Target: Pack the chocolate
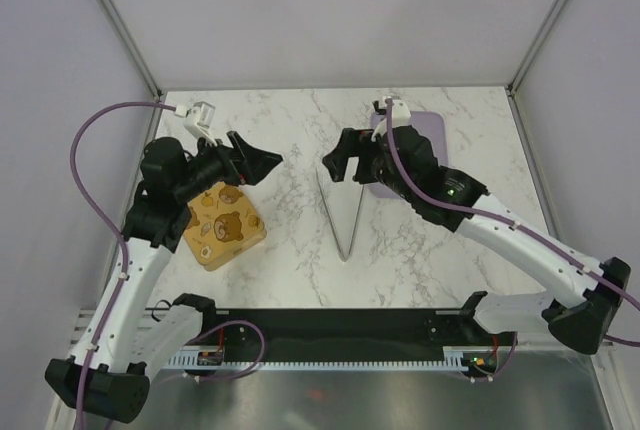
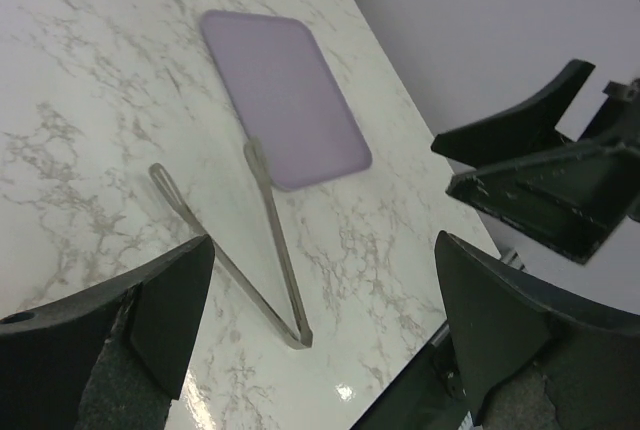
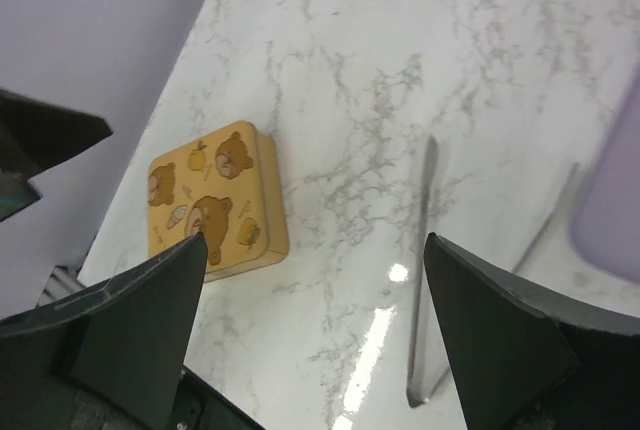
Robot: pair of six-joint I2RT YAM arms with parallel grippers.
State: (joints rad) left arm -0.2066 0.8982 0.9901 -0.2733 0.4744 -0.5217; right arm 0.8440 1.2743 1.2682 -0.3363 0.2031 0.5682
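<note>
The left fingers and right fingers hang spread wide above the counter, gripping nothing, with tongs and a tray ahead of the left pair and a shut tin ahead of the right; I cannot tell where the chocolate is.

Top view. White marble-patterned table, enclosed by plain pale walls on three sides.

Gold box: left of frame centre, lid on, printed with brown bears and small yellow motifs. It lies askew to the table edges, and its upper left corner is hidden.

Metal tongs: flat at frame centre, in an open V with the hinge toward the bottom of frame. One tip meets the edge of the lilac tray; the other lies on bare marble.

The tray is flat, has rounded corners, and sits upper right of centre.

Black rail runs along the bottom table edge.
</note>
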